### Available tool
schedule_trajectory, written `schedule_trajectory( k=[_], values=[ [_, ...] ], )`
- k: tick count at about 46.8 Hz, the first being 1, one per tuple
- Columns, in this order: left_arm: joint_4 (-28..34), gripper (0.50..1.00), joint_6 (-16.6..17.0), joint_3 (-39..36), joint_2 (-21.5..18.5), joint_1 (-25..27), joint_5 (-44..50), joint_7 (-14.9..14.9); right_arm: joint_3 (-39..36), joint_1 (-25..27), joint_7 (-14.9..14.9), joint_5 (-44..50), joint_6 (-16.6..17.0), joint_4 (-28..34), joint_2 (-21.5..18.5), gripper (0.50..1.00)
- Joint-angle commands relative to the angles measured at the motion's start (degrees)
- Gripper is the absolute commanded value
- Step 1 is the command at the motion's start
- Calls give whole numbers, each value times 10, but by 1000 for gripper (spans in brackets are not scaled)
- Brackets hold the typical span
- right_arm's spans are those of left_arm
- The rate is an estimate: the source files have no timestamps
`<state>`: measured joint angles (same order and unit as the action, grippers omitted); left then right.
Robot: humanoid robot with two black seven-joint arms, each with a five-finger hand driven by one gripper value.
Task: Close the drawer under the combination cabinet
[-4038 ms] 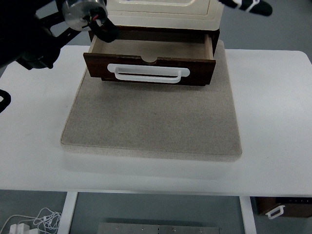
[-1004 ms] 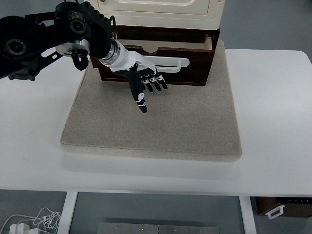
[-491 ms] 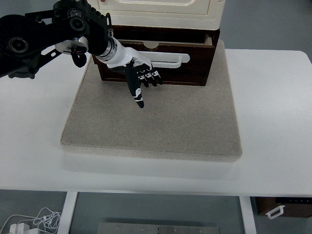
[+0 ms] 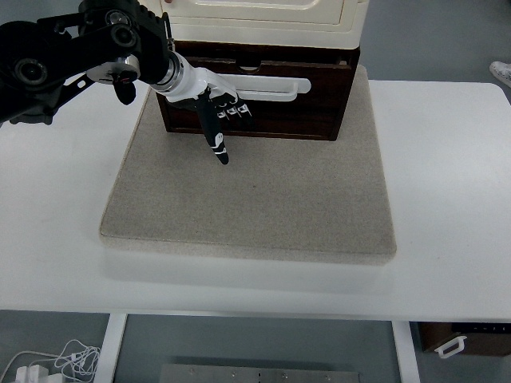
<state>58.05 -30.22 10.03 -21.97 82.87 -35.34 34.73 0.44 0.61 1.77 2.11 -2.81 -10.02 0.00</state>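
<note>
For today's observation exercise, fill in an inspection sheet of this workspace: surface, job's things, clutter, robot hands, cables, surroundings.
Surface: white table with a grey square mat.
Job's things: dark brown wooden drawer with a white handle, nearly flush under the cream cabinet.
Clutter: nothing seen.
Robot hands: left robot hand against the drawer front, fingers extended; right not in view.
Cables: white cable on the floor.
Surroundings: dark box under the table.
</note>
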Motion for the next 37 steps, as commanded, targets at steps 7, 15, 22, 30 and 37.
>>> schedule_trajectory(
  k=[7, 15, 22, 30, 37],
  values=[
    [-18, 986, 1, 1, 0, -3, 0, -5, 0, 0, 0, 0, 0, 0, 0, 952],
    [-31, 984, 3, 1, 1, -3, 1, -12, 0, 0, 1, 0, 0, 0, 0, 952],
    [-37, 984, 3, 3, 1, -3, 2, -16, 0, 0, 0, 0, 0, 0, 0, 952],
    [-44, 984, 3, 3, 0, -4, 2, -19, 0, 0, 0, 0, 0, 0, 0, 952],
    [-45, 984, 4, 3, 0, -5, 2, -21, 0, 0, 0, 0, 0, 0, 0, 952]
  ],
)
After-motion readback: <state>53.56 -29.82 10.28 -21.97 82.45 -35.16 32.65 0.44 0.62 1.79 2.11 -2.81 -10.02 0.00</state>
